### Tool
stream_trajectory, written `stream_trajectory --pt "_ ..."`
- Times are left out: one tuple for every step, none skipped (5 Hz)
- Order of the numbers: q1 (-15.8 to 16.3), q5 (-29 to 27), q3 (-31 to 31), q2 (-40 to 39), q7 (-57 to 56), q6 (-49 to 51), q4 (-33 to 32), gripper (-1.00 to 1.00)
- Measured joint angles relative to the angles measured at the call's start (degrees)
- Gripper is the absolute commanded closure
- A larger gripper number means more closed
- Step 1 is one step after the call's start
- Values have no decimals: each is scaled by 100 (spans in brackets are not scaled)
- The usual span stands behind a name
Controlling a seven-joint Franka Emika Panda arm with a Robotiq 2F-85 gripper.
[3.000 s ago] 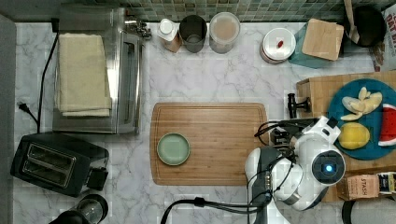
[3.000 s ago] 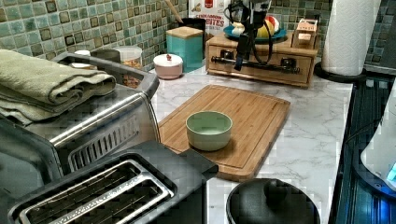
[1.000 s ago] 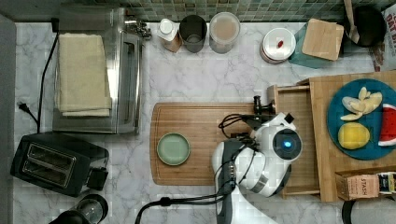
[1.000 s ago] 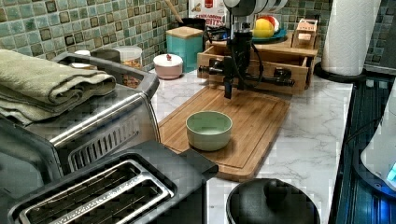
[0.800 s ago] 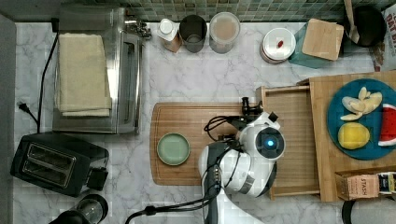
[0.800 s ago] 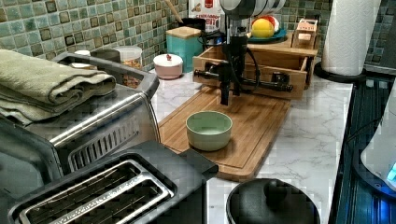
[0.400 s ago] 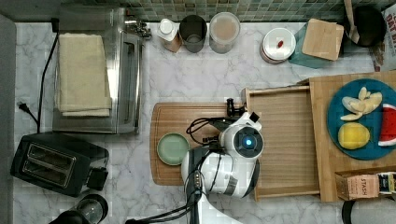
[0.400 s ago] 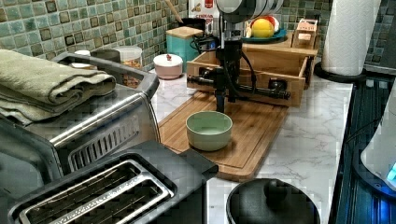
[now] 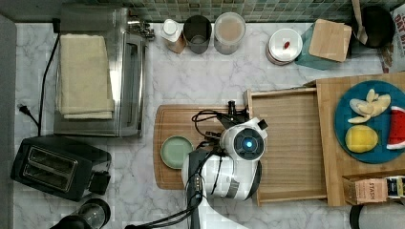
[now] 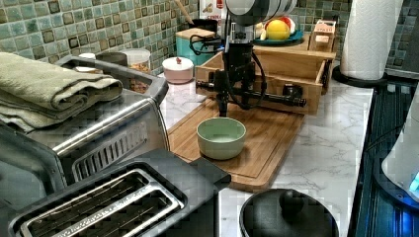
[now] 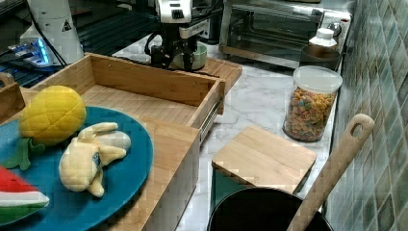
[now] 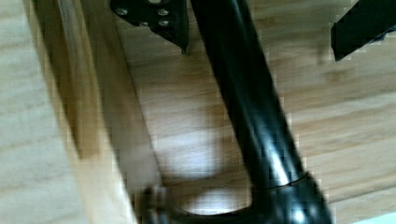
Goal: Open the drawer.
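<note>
The light-bamboo drawer [image 9: 291,143] stands pulled far out of its wooden box, toward the top view's left, its slatted floor bare. Its front edge hangs over the cutting board [image 9: 191,119]. The long black bar handle [image 10: 267,97] runs along the drawer's front. My gripper [image 10: 221,93] points down at the handle, near the end on the left view's left. In the wrist view the handle [image 12: 252,116] passes between the fingers of my gripper [image 12: 257,42]. One fingertip [image 12: 180,32] sits close beside the bar and the other [image 12: 359,28] stands clearly apart from it.
A green bowl [image 9: 175,151] sits on the cutting board just to the top view's left of my arm. A blue plate [image 9: 370,121] of toy fruit rests on the box above the drawer. Toaster oven [image 9: 98,71], black toaster [image 9: 55,167] and jars [image 9: 228,32] line the counter.
The drawer has slid out from nearly closed to wide open, toward the top view's left. My gripper travelled with the handle out over the cutting board.
</note>
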State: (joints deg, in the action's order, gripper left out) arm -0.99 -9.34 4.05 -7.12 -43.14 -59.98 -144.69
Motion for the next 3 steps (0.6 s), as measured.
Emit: stream_trajectory --pt "18 73 19 -2 126 -11 0 -100" --pt "17 186 -6 -7 126 6 0 -100" --pt "2 205 -17 -12 126 6 0 -100"
